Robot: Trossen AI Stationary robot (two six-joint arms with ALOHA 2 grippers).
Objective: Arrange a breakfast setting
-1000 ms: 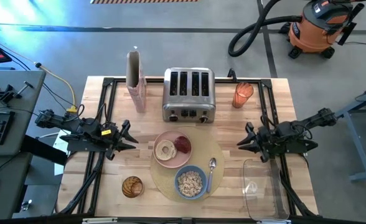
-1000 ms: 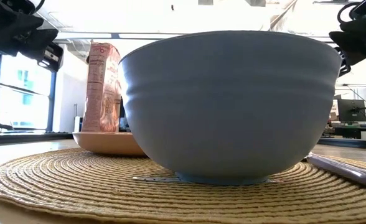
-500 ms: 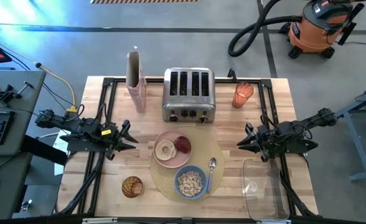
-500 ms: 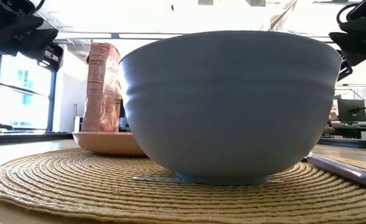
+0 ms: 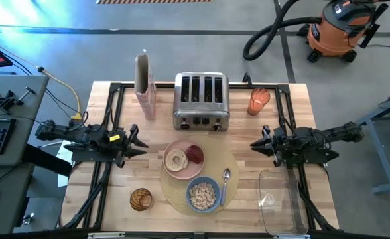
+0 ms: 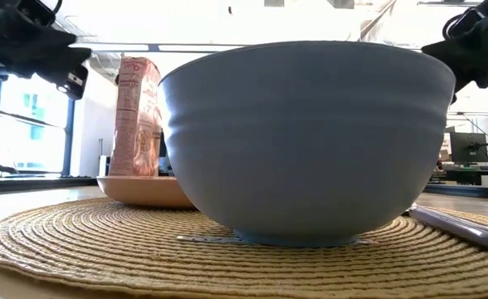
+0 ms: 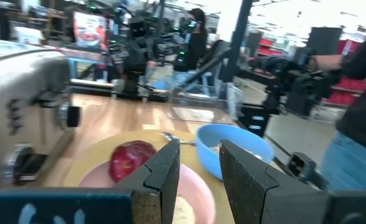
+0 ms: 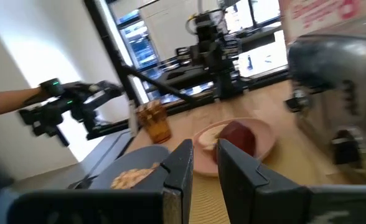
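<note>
A round tan placemat (image 5: pixel 198 178) lies at the table's near middle. On it sit a pink plate (image 5: pixel 184 159) with a bagel half (image 5: pixel 176 160) and a red fruit (image 5: pixel 194 154), a blue bowl (image 5: pixel 203 194) of cereal (image 5: pixel 202 194), and a small metal spoon (image 5: pixel 225 182) to the bowl's right. My left gripper (image 5: pixel 136 141) hovers open and empty left of the plate. My right gripper (image 5: pixel 259 143) hovers open and empty right of the placemat. Both point at the setting. The left wrist view shows the fruit (image 7: pixel 132 158) and bowl (image 7: pixel 233 140) past my fingers.
A steel toaster (image 5: pixel 201 101) stands behind the plate, a cereal box (image 5: pixel 144 86) at the far left, an orange cup (image 5: pixel 259 101) at the far right. An amber cup stands near left, a clear container (image 5: pixel 281 202) near right. A person (image 7: pixel 357 93) stands beyond the table.
Both grippers have shifted a little toward the table's far edge, still open and still pointing at the setting. The right arm has stretched out flatter behind its gripper. The plate, bowl and spoon have stayed where they were.
</note>
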